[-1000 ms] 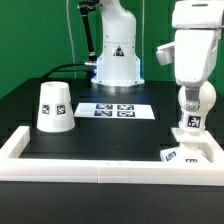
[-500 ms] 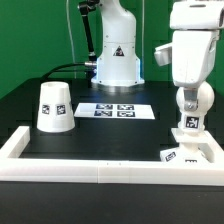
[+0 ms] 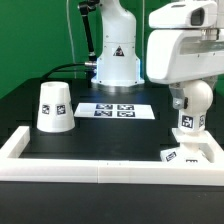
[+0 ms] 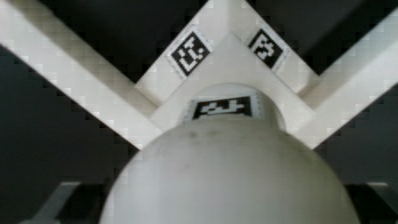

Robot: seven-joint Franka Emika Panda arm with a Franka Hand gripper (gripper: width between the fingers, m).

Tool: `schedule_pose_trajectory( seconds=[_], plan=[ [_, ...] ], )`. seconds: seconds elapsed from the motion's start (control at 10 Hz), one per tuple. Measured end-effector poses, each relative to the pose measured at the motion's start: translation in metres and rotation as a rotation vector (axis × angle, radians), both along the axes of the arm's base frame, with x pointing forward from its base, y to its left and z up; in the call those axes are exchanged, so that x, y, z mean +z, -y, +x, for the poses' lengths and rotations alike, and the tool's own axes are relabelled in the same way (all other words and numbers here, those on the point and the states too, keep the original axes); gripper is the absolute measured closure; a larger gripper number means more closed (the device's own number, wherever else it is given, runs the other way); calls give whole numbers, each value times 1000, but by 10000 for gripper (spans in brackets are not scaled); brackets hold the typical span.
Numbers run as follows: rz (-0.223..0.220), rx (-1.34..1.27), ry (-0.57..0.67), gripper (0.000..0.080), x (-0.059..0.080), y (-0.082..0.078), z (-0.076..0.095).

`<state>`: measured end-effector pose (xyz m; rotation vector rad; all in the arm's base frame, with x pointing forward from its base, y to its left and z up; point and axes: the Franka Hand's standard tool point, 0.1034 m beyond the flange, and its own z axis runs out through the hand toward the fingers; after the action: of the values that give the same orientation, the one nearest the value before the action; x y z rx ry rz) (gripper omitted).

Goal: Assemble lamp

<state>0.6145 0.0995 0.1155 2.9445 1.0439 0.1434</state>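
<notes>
My gripper [image 3: 192,92] is shut on the white lamp bulb [image 3: 189,108], which hangs upright with its tagged stem just above the flat angular lamp base [image 3: 192,153] at the exterior view's right. I cannot tell if the stem touches the base. In the wrist view the bulb [image 4: 221,165] fills the foreground between my dark fingers [image 4: 55,196], with the base's tagged arms [image 4: 226,48] beyond it. The tapered shade [image 3: 54,106] stands mouth down at the exterior view's left.
The marker board [image 3: 113,110] lies flat mid-table. The big white robot pedestal [image 3: 116,62] stands behind it. A low white wall [image 3: 90,166] borders the front and sides of the black table, close to the base.
The arm's wrist and hand have turned in place and look larger. The bulb stays almost in place over the base.
</notes>
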Motion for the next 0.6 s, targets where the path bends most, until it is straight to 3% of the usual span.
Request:
schedule_pose_trajectory(
  seconds=[0.6],
  plan=[
    [49, -567, -4, 222, 1, 4, 2]
  ],
)
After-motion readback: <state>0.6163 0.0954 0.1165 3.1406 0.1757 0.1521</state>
